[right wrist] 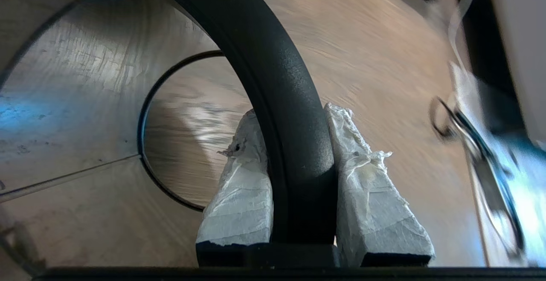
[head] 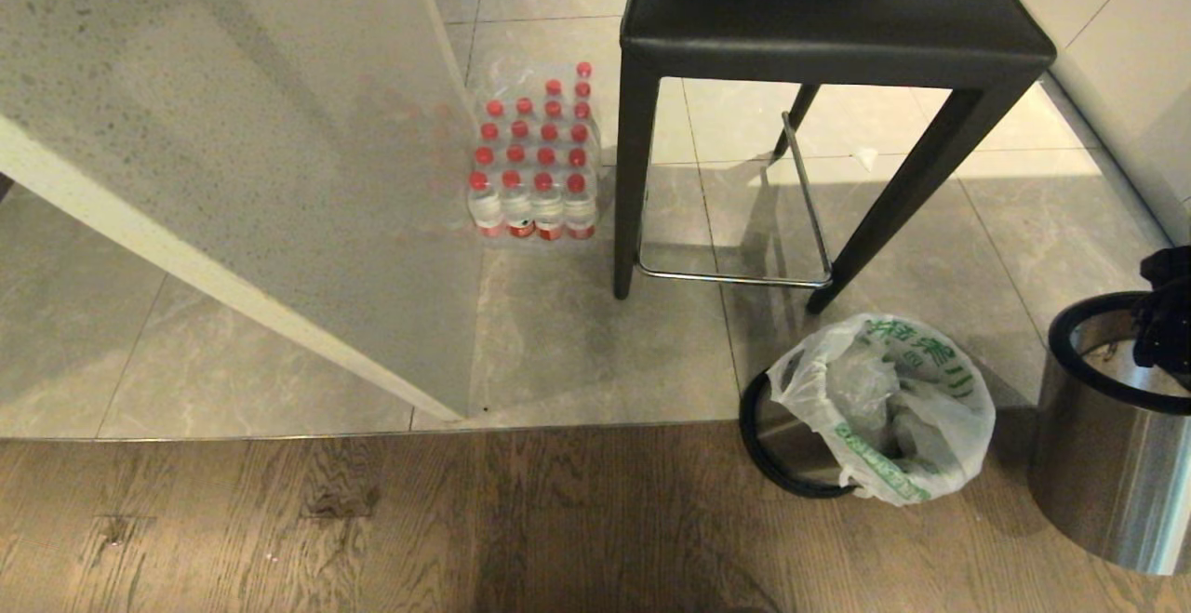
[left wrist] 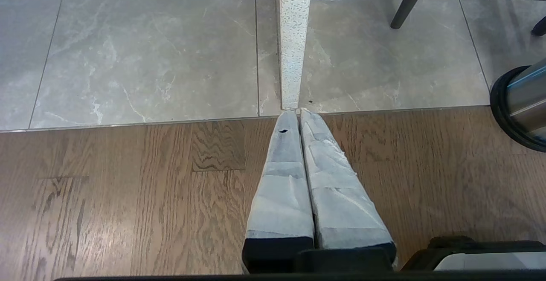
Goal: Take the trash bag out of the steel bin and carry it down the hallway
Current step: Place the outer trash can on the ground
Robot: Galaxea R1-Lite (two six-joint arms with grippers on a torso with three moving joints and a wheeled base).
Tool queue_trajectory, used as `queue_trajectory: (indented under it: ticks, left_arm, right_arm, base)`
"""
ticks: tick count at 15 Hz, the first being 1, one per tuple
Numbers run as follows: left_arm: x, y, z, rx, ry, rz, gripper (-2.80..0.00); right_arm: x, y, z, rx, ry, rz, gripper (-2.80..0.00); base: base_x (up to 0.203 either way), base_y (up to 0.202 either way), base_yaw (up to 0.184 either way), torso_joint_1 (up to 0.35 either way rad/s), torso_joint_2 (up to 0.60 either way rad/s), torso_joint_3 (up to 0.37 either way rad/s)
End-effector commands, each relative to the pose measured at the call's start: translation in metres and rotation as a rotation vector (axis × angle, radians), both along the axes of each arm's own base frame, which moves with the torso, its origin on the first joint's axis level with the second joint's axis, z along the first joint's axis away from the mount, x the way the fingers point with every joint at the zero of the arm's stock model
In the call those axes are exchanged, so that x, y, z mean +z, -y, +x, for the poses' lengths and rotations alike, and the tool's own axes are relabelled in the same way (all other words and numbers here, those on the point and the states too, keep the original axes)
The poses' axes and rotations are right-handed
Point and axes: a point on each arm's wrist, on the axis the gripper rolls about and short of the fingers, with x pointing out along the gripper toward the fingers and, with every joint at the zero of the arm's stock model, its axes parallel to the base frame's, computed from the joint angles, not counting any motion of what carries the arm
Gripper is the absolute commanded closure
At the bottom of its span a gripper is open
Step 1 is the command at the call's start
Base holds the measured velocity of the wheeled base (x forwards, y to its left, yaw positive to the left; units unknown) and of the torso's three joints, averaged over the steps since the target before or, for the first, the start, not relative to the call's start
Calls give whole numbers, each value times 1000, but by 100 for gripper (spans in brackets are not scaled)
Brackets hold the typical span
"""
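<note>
This looks like a home, by a kitchen counter. A tall black stool (head: 837, 18) with a shiny foot bar stands on grey stone floor tiles (head: 577, 353). Next to it is the side of a pale speckled counter (head: 233, 129). A pack of water bottles (head: 535, 162) with red caps sits on the floor beside the counter. Closer in, the tiles stop and a brown wood floor (head: 372, 520) starts. Two small steel bins are here: one (head: 791, 446) has a white bag (head: 893, 408) with green print in it, and the other (head: 1107, 464) stands at the right.
</note>
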Motion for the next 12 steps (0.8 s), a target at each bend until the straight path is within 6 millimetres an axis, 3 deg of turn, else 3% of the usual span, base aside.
queue_trajectory:
  ticks: [1,7,10,12]
  left_arm:
    - [0,0,0,0,0,0,0]
    - [0,0,0,0,0,0,0]
    - [0,0,0,0,0,0,0]
    - [0,0,0,0,0,0,0]
  right_arm:
    - [-26,-4,24,53,-39,6,0]
    - [-29,-14,36,213,-3,106,0]
    - [-16,-16,30,263,16,130,0]
    - [-19,-12,16,259,-22,161,0]
  base:
    - [0,0,0,0,0,0]
    - [0,0,0,0,0,0]
    - [0,0,0,0,0,0]
    - [0,0,0,0,0,0]
